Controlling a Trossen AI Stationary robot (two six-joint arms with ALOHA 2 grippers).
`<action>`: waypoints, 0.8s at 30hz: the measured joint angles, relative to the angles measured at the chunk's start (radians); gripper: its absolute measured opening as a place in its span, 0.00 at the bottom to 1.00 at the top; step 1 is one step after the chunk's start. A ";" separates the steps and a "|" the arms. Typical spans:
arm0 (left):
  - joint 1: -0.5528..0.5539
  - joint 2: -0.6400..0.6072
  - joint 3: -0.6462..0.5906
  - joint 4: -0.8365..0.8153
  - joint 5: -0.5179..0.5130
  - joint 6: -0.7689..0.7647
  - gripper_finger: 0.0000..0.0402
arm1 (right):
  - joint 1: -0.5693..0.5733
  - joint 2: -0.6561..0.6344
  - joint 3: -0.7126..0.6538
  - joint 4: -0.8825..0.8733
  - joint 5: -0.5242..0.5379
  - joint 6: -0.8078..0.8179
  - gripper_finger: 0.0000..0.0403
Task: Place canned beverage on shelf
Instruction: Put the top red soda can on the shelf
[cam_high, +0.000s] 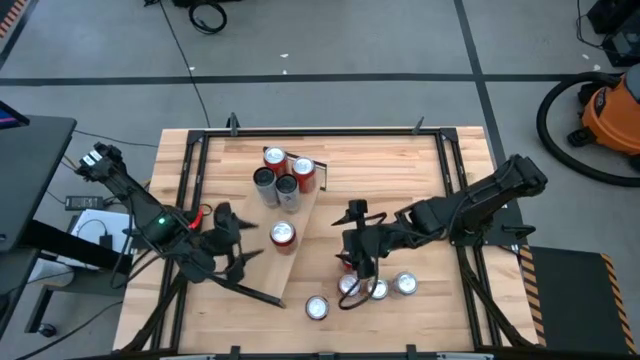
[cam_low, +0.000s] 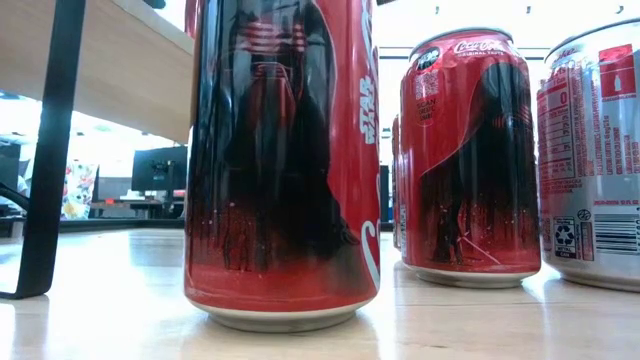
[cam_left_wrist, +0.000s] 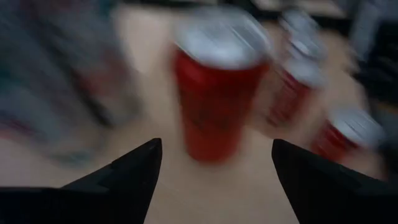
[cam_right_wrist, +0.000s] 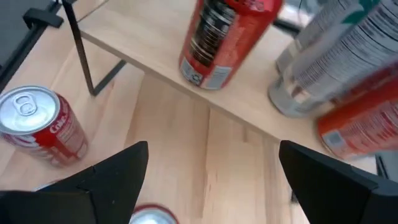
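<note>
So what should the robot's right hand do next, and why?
Probably lower the right gripper and close on one of the cans standing on the table beside it. Its fingers are open and hold nothing, and it hovers just above that group. The shelf already carries five cans, with bare wood near the single can. The left gripper is moving, open.

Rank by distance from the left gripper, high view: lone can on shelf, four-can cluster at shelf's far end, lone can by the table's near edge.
From the left gripper:
1. Lone shelf can, just beside it.
2. Four-can cluster, far end of shelf.
3. Near-edge can, on the table.
</note>
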 joint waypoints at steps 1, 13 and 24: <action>0.000 0.006 0.000 0.010 -0.068 0.002 0.78 | 0.004 -0.005 -0.025 0.034 0.013 -0.026 0.92; 0.006 0.017 -0.001 0.212 -0.199 0.133 0.69 | -0.036 -0.057 -0.076 0.244 -0.003 -0.210 0.91; 0.012 0.075 -0.001 0.341 -0.244 0.248 0.67 | -0.050 -0.005 -0.081 0.306 -0.045 -0.203 0.91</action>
